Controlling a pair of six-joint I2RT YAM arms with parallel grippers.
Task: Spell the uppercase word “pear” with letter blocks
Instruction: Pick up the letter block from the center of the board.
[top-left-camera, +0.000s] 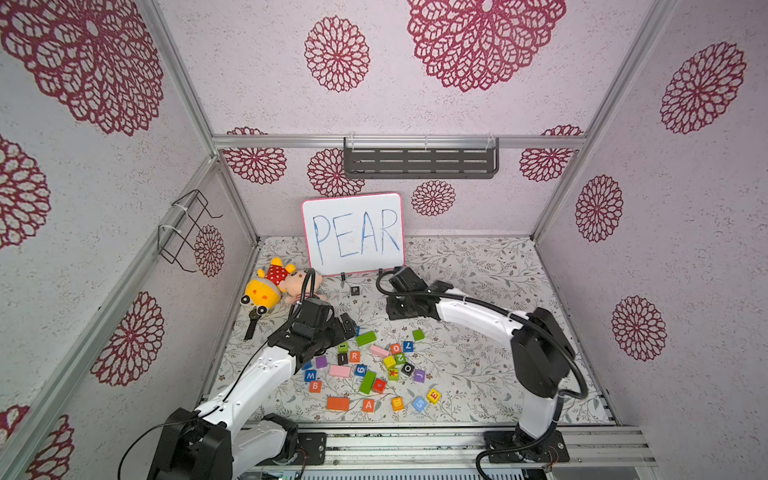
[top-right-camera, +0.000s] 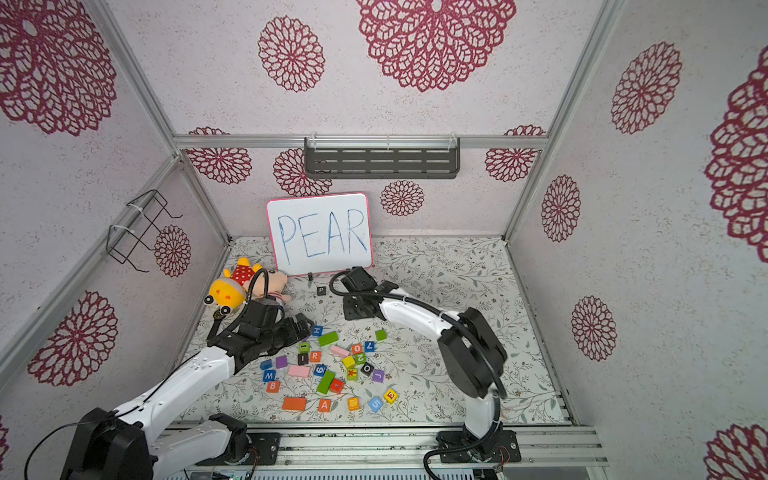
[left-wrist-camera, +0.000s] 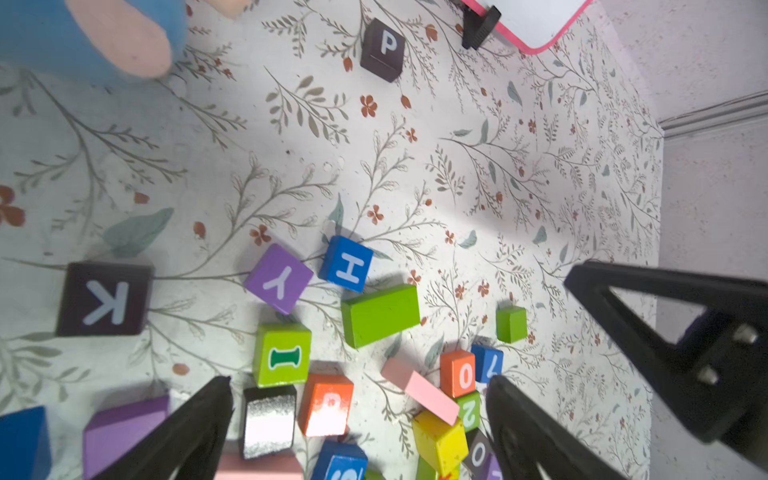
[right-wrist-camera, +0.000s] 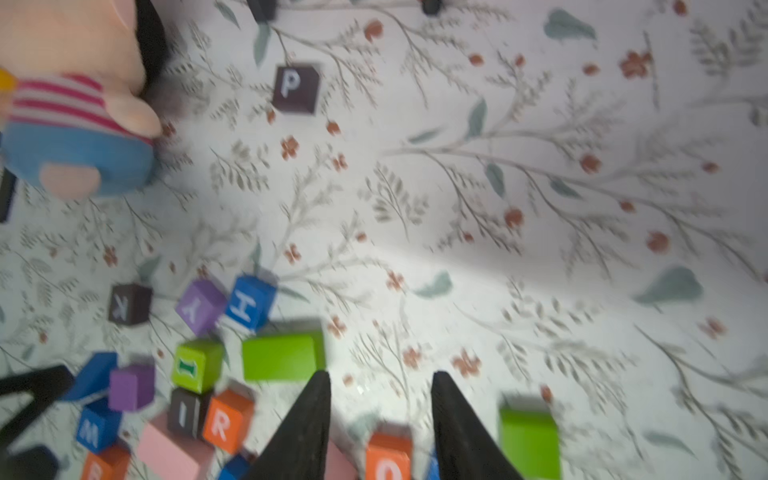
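Note:
The black P block (top-left-camera: 354, 290) (right-wrist-camera: 295, 87) stands alone in front of the whiteboard. The orange-red R block (top-left-camera: 354, 356) (left-wrist-camera: 326, 405) sits in the pile. It lies below my left gripper (left-wrist-camera: 359, 380) (top-left-camera: 345, 328), which hovers open and wide over the pile's left part. The orange A block (top-left-camera: 368, 405) and the yellow E block (top-left-camera: 433, 395) lie near the front edge. My right gripper (right-wrist-camera: 380, 376) (top-left-camera: 397, 318) hangs over the mat between the P block and the pile. Its jaws stand apart with nothing between them.
A whiteboard (top-left-camera: 353, 232) reading PEAR leans on the back wall. Plush toys (top-left-camera: 278, 286) and a watch (top-left-camera: 253, 322) lie at the back left. Several other cubes fill the pile, with a green oblong (top-left-camera: 365, 338) and a pink oblong (top-left-camera: 340, 370).

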